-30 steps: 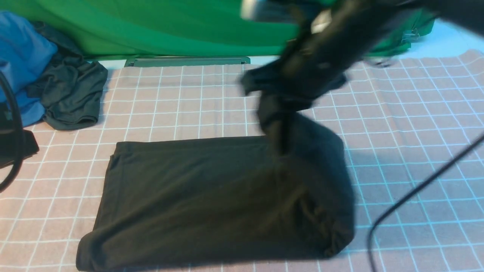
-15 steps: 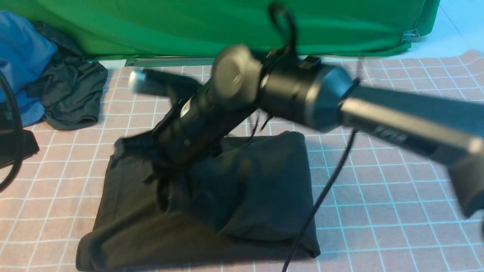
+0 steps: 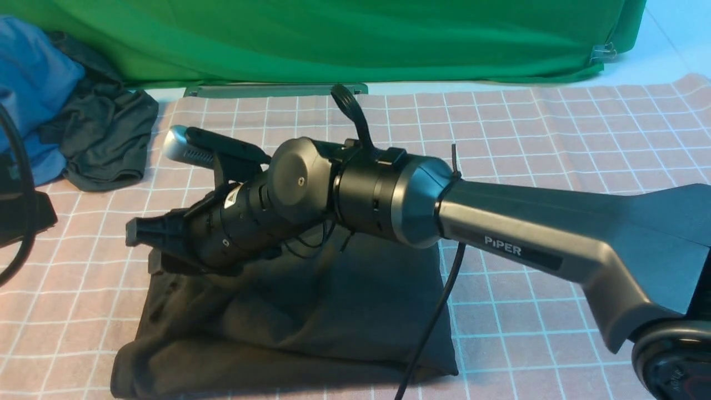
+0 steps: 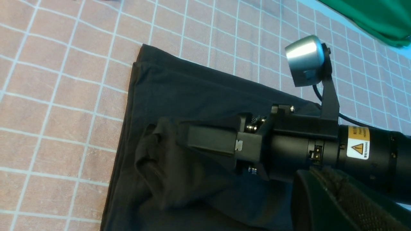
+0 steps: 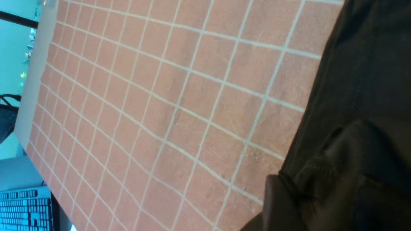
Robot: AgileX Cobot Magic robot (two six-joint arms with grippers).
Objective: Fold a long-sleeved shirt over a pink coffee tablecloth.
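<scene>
Long-sleeved shirt [image 3: 344,311]: black, folded into a rough rectangle, lying on the cloth at the near centre-left; top layer rumpled at its left end.
Pink coffee tablecloth [image 3: 555,139]: gridded, spread flat under the shirt and far wider than it.
Right gripper [image 3: 145,247]: reaches across to the shirt's far-left corner, low over it; jaws look parted; a bunched fold sits right at the tips; can't tell if any cloth is pinched.
Left gripper [image 4: 324,195]: closed; only its edge shows in its own wrist view.
Cable [image 3: 427,328]: hangs from the right arm across the shirt.
Background: dark grey garment [image 3: 105,139] and blue garment [image 3: 33,83] far left, green cloth [image 3: 333,39] behind.
</scene>
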